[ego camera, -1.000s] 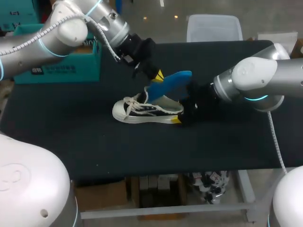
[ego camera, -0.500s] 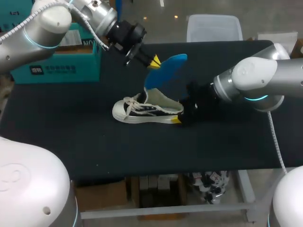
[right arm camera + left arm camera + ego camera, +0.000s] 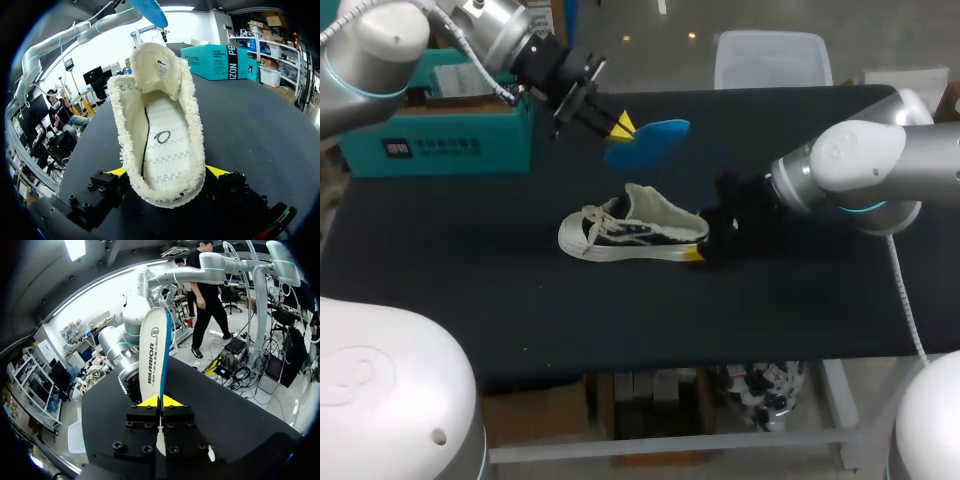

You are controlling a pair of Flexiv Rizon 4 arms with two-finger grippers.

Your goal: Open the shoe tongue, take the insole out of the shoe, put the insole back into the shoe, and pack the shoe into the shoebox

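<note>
The left gripper (image 3: 620, 124) is pinching the blue insole (image 3: 655, 135) by one long edge; being thin, it is probably flexing easily. The right gripper (image 3: 698, 252) is clamping the soft sneaker (image 3: 630, 232) at its heel.

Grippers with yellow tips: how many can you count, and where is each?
2. The right gripper is shut on the heel of the white canvas shoe. The left gripper, raised beyond the shoe, is shut on the blue foam insole.
</note>
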